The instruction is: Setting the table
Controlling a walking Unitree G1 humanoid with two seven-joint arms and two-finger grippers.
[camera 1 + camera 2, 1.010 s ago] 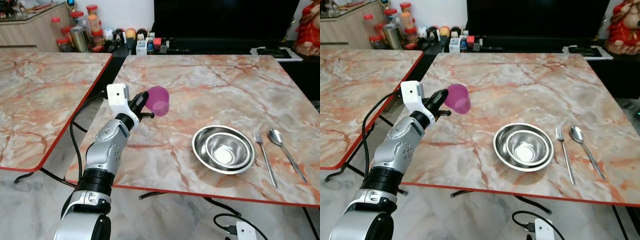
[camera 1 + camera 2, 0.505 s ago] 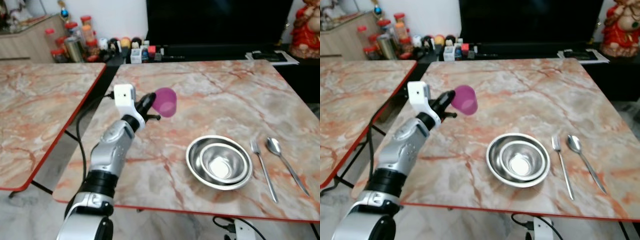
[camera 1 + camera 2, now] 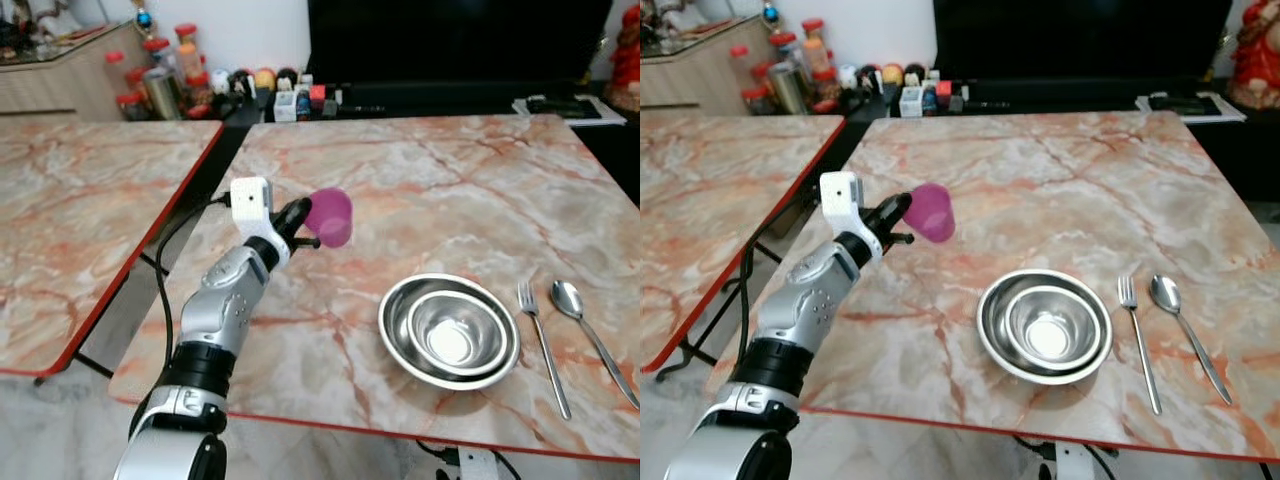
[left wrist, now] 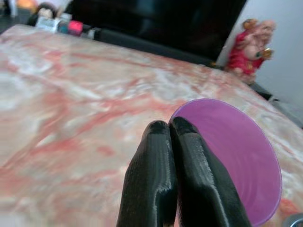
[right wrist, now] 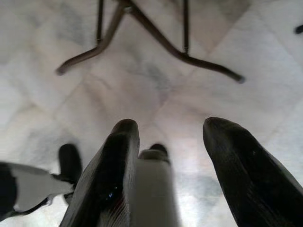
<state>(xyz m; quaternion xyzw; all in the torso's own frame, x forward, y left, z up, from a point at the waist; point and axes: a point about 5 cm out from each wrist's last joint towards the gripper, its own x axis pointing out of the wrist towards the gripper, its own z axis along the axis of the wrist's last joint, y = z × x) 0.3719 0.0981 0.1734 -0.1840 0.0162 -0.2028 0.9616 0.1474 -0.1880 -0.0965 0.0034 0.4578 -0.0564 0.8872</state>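
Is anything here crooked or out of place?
Only the purple cup: the left end effector holds it tipped on its side above the table. The bowls, fork and spoon lie tidy.

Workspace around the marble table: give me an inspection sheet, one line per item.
Surface: marble table with red edging; a second like table on the robot's left, a gap between them.
Job's things: purple cup held tilted above the table; two nested steel bowls; fork and spoon side by side, on the right of the bowls.
Clutter: nothing seen on the table.
Grippers: left gripper shut on the cup's rim; right gripper open, hanging above the floor.
Cables: black cable looping from the left arm; another cable under the table's near edge.
Surroundings: jars and small items on a counter behind; dark screen; red figurine.
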